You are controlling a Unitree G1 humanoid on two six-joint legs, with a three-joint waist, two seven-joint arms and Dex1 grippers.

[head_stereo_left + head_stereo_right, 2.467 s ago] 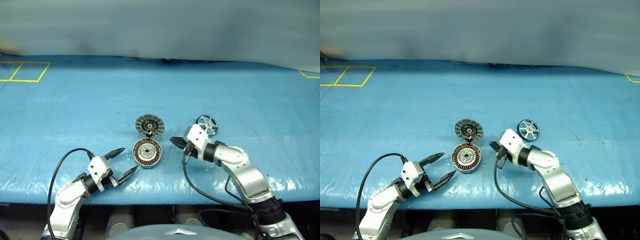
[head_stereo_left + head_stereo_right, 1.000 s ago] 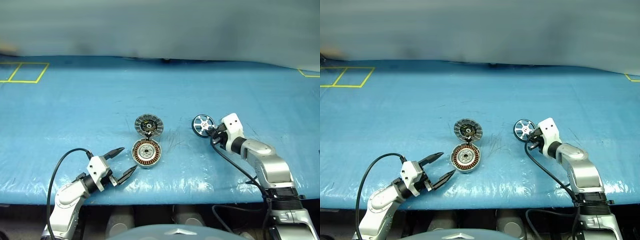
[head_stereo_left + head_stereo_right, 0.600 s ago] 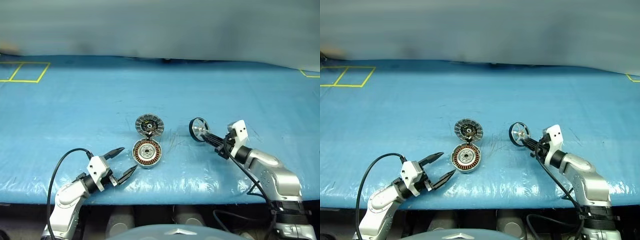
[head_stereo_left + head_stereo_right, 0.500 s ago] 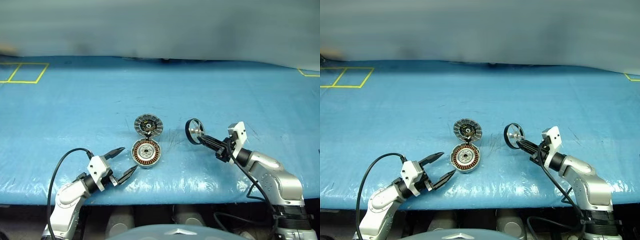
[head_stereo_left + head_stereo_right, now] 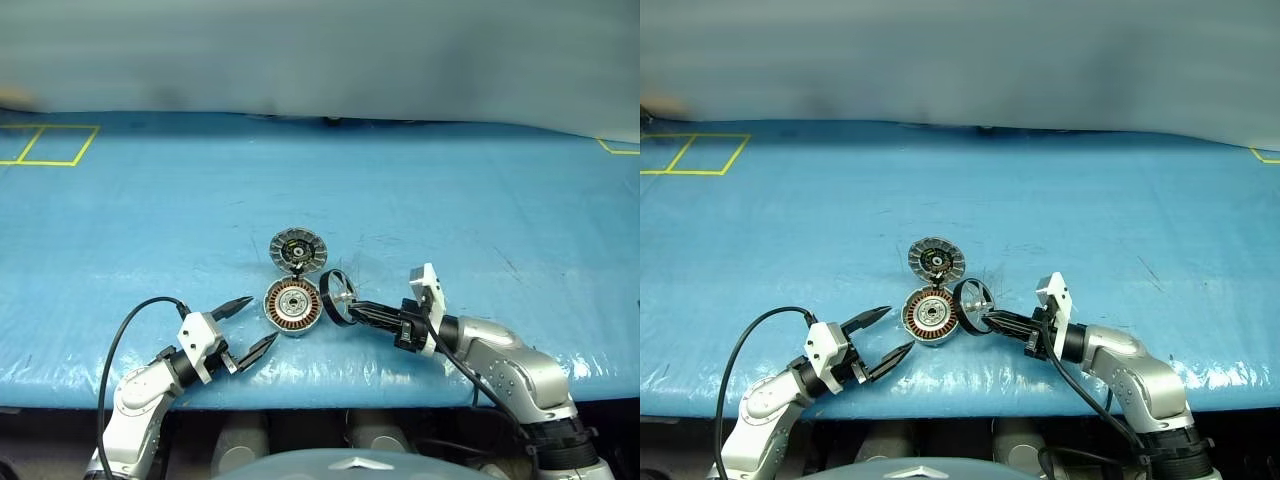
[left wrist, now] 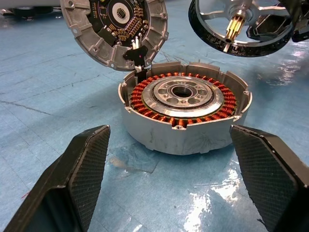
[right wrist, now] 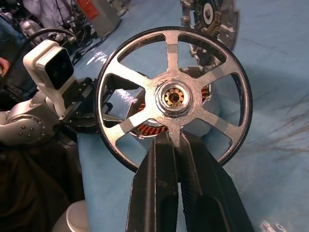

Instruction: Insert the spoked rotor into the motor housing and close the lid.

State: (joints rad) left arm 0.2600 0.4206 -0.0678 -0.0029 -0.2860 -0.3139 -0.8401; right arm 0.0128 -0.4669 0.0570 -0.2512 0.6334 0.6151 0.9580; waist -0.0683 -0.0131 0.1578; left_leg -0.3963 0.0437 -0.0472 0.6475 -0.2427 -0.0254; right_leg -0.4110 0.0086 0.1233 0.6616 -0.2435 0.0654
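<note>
The motor housing [image 5: 292, 307] lies open on the blue table, copper windings ringing its silver hub. Its lid [image 5: 298, 250] stands tilted up from the far edge, the dark segmented face showing. The spoked rotor [image 5: 337, 297] hangs on edge just right of the housing, close to its rim. My right gripper [image 5: 352, 307] is shut on one of the rotor's spokes near the hub [image 7: 174, 96]. My left gripper [image 5: 258, 320] is open, low on the near left of the housing [image 6: 186, 111], with both fingers pointing toward it and apart from it.
The blue cover [image 5: 450, 200] spans the whole table. Yellow tape squares [image 5: 45, 143] mark the far left corner and a yellow corner mark [image 5: 620, 150] the far right. The table's front edge runs just behind both arms. A black cable [image 5: 120, 335] loops off the left wrist.
My right gripper has carried the rotor left and nearer, from the table's right side to beside the housing, turning it on edge. The left gripper, housing and lid stayed still.
</note>
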